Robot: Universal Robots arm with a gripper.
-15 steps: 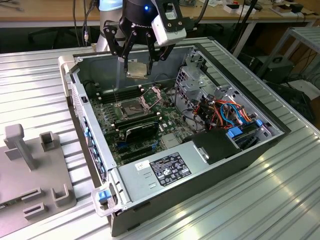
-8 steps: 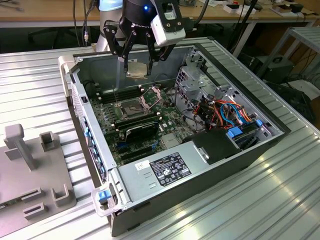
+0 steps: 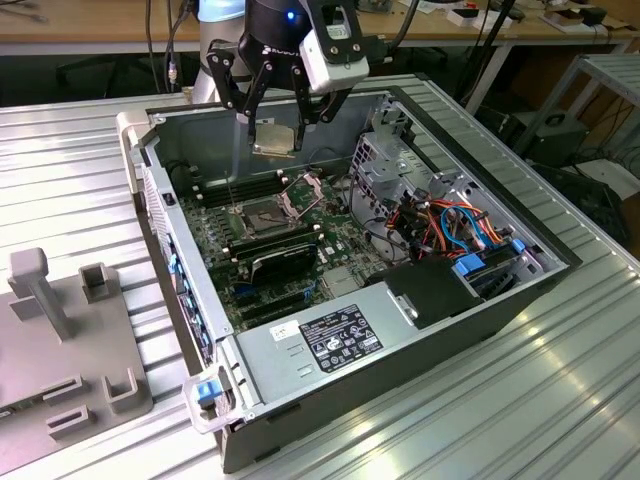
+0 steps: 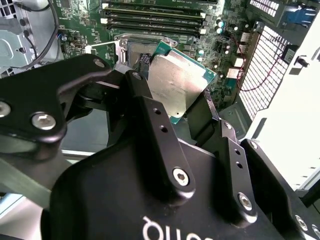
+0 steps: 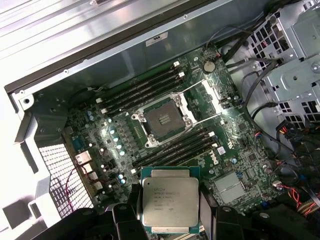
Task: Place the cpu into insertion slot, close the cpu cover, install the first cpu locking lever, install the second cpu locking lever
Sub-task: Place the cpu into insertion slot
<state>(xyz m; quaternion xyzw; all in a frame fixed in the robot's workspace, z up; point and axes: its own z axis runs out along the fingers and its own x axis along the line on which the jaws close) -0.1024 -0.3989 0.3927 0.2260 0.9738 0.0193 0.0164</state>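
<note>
While clear of the insertion slot (image 5: 162, 118), the cpu (image 5: 170, 202), faint print on top, tight in the gripper (image 3: 276, 127).

Black fingers (image 4: 150, 125), silver screws (image 4: 181, 176), blue light (image 3: 290, 15)

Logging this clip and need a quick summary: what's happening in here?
The arm's end effector holds the cpu by its edges, above the open computer case. The insertion slot inside is empty, and the cpu cover stands flipped open beside it. The cpu is not yet seated.
</note>
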